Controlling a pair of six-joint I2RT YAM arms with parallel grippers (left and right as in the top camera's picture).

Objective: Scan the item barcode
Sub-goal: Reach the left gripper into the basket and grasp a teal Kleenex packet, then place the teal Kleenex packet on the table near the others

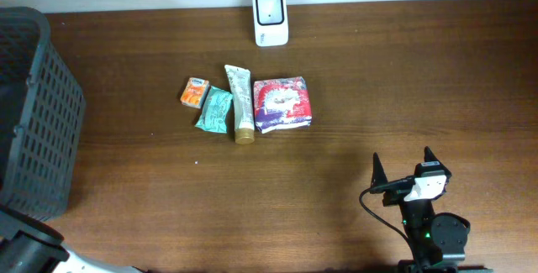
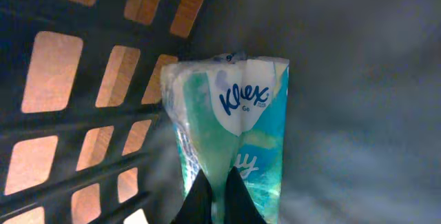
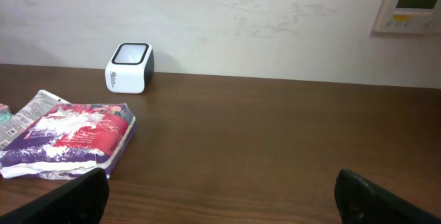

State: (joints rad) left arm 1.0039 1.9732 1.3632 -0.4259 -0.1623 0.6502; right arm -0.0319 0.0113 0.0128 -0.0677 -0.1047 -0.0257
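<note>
Brown wood made up the table [image 1: 336,189], the broadest thing in view, and at its left end stood the dark slatted basket [image 1: 34,139], next in bulk. Inside that basket, seen only from the left wrist, the left gripper [image 2: 219,196] was pinched shut on the lower edge of a blue-and-white tissue pack [image 2: 234,134], which stood upright close against the basket wall. The right gripper [image 1: 402,157] sat at the near right of the table with its fingers spread wide and nothing between them, well apart from everything else. At the far edge, by the wall, rested the white scanner [image 1: 271,7], its window facing up and nothing over it. Between scanner and arms lay a row of four goods: a purple and red packet [image 1: 283,103], just beside it a pale tube [image 1: 241,103], then a teal pack [image 1: 214,110], and smallest of all an orange box [image 1: 195,91]. Whether those four had been scanned could not be told. By my reckoning the job stood at its opening step: the tissue pack was gripped but sat down in the basket, well apart from the scanner. Left to do seemed the lift out, the carry across the table, and turning the barcode, which was not in sight, toward the scanner window.
</note>
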